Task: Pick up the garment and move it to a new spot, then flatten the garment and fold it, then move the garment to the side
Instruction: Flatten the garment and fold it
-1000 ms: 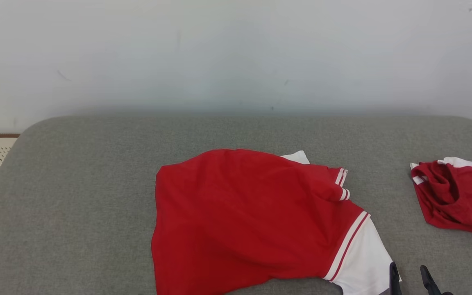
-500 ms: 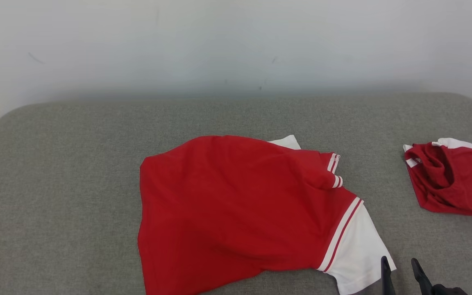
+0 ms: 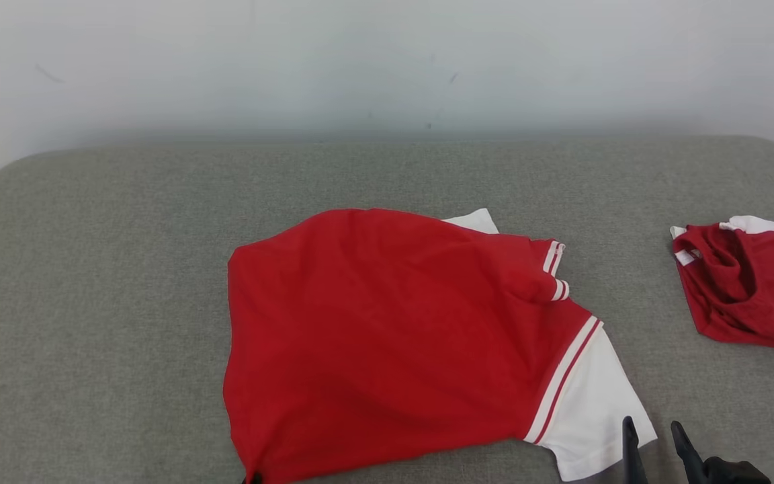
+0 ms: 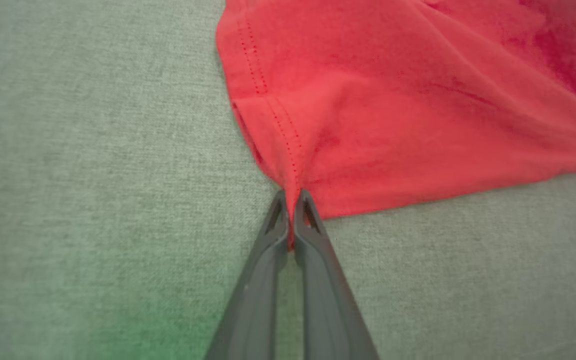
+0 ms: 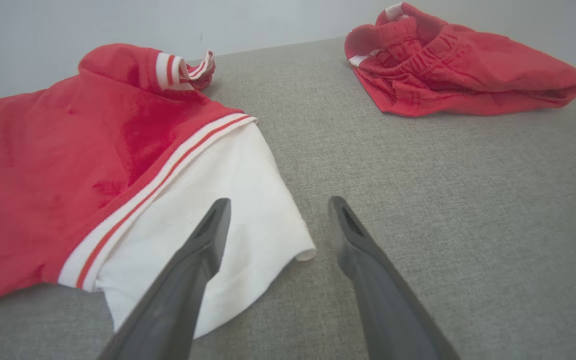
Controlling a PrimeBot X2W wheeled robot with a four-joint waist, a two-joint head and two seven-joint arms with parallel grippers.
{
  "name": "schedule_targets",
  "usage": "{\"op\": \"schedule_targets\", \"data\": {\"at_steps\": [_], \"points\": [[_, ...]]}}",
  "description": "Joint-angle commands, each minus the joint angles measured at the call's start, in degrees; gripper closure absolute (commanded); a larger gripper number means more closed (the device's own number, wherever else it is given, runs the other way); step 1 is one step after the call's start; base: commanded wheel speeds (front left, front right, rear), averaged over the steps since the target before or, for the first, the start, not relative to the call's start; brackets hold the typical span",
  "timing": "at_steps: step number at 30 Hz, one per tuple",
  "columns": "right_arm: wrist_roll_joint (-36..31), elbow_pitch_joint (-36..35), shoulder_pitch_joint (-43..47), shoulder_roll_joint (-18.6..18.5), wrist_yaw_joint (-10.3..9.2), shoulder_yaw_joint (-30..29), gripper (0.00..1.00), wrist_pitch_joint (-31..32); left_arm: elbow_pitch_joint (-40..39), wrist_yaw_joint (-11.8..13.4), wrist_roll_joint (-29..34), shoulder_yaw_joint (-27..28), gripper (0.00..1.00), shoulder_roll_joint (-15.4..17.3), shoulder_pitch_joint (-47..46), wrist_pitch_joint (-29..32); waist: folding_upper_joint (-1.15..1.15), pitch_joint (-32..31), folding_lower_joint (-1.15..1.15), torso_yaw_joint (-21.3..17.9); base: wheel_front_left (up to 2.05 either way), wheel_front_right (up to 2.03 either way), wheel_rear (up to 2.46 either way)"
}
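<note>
The red shirt (image 3: 387, 336) lies spread but rumpled in the middle of the grey cushion (image 3: 91, 302), with its hem to the left and its white sleeve (image 5: 218, 200) at the near right. The left gripper (image 4: 293, 212) is clenched on the near left corner of the hem, and a pinch of red cloth is gathered between its tips. The right gripper (image 5: 275, 220) is released with its jaws apart. One finger is over the sleeve's cuff and the other over bare cushion. A second red piece, probably shorts (image 3: 750, 289), sits well apart on the far right.

The shirt looks like a light, limp knit, neither fragile nor slippery. It will likely sag and bunch wherever it is not held. Lifted by the hem corner alone, it would probably hang in a twist, so a second hold seems needed. The cuff under the open jaws is the closest spot for that. The cloth is thin and doubled, so a shallow pinch may catch only the top layer and let the shirt fall open.
</note>
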Motion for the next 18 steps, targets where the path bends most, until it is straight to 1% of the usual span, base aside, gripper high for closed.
{"op": "schedule_targets", "data": {"at_steps": [1, 8, 14, 18], "points": [[-0.25, 1.29, -0.54, -0.13, -0.02, -0.35, 0.00, -0.03, 0.58, 0.54, 1.41, 0.44, 1.00, 0.10, -0.16, 0.04, -0.01, 0.21, 0.00, 0.49, 0.00, 0.00, 0.00], [-1.30, 5.66, -2.50, 0.11, -0.02, -1.79, 0.00, -0.04, 1.32, 2.75, 3.71, 4.28, 1.00, 0.24, -0.48, 0.05, -0.01, 0.59, 0.00, 2.23, 0.00, 0.00, 0.00], [-0.91, 8.31, -3.12, 0.29, -0.02, -1.44, 0.00, -0.04, 1.70, 1.93, 5.12, 5.56, 1.00, 0.23, -0.48, 0.04, -0.01, 0.70, 0.00, 3.17, 0.00, 0.00, 0.00], [-1.42, 9.80, -2.69, 0.31, -0.02, -2.44, 0.00, -0.04, 1.60, 1.62, 5.13, 5.54, 1.00, 0.22, -0.50, 0.04, -0.01, 0.70, 0.00, 3.52, 0.00, 0.00, 0.00]]}}
